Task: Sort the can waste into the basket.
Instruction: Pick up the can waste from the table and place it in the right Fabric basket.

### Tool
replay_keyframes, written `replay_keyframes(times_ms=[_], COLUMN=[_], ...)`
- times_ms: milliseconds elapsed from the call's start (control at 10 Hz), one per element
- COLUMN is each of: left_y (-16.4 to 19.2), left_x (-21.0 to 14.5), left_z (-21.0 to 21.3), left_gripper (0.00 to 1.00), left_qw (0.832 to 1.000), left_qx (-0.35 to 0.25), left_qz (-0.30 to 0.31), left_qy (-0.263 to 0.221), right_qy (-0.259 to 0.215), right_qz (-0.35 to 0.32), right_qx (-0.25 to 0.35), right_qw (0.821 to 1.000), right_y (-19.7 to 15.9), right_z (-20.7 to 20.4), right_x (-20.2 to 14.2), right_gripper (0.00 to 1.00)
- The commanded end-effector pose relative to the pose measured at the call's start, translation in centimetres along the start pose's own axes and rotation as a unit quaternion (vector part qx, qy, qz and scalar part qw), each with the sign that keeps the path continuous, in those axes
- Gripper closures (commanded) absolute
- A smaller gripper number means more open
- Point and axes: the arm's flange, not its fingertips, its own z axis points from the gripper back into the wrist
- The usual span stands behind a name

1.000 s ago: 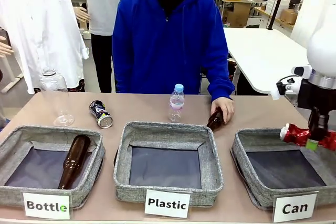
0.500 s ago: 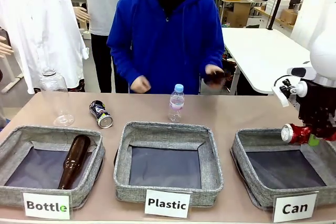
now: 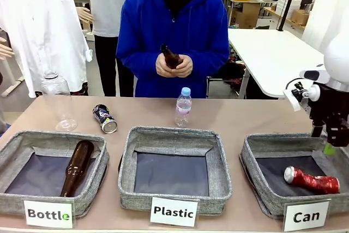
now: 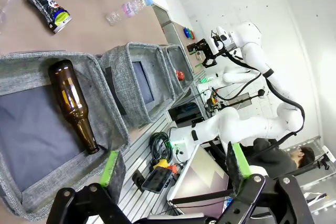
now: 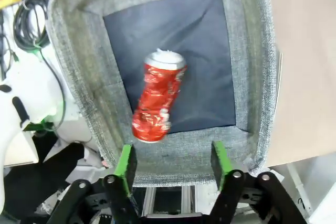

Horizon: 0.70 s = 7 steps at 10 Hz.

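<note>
The crushed red metal drink can (image 3: 312, 180) lies on its side on the dark lining of the grey fabric rectangular basket labelled "Can" (image 3: 271, 142), which sits at the near right corner of the worktop (image 3: 256, 118). The can rests toward the basket's near right corner, its silver end pointing at the middle of the worktop. The right gripper (image 3: 325, 144) hangs above the basket's far right edge, its green-padded fingers spread apart with nothing between them; in the right wrist view the can is below and apart from them. The dark blue-black crushed can with silver ends (image 3: 104, 118) lies on the bare worktop toward the far left, behind the grey basket labelled "Bottle" (image 3: 32, 140), which holds a brown glass bottle (image 3: 76, 166). A small clear plastic bottle with a blue cap (image 3: 184, 107) stands behind the middle basket labelled "Plastic" (image 3: 174, 135). The left gripper (image 4: 174, 163) is off the near left edge, fingers spread wide and empty. The person at the far edge holds another brown bottle (image 3: 170, 57) in both hands.
</note>
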Motion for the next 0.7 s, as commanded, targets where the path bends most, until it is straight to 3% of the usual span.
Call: replay_keyframes(times_ms=[0,200,300,400,500,600], left_y=[-0.2,-0.2,-0.2,0.0,-4.3,-9.4], left_x=[-0.1,-0.1,-0.1,0.0,-0.6,-1.0], left_z=[0.0,0.0,0.0,0.0,2.4,5.5], left_gripper=[0.0,0.0,0.0,0.0,0.0,0.0], left_qw=[1.0,1.0,1.0,1.0,0.997,0.988], left_qx=[-0.003,-0.003,-0.003,0.0,-0.017,-0.045], left_qz=[0.006,0.006,0.006,0.0,-0.075,-0.146], left_qy=[-0.001,-0.001,-0.001,0.0,0.003,-0.015], right_qy=[-0.024,-0.096,-0.157,-0.248,-0.316,-0.401], right_qz=[0.001,-0.112,-0.235,-0.358,-0.42,-0.504], right_qx=[0.001,0.078,0.143,0.239,0.297,0.376], right_qw=[1.0,0.986,0.949,0.868,0.797,0.666], right_y=[0.1,0.1,0.0,-0.3,-0.6,-1.1], right_z=[-0.3,0.9,1.9,2.7,3.1,3.9], right_x=[-0.3,-0.1,0.0,-0.6,-1.6,-2.2], right_gripper=[0.0,0.0,0.0,0.0,0.0,0.0])
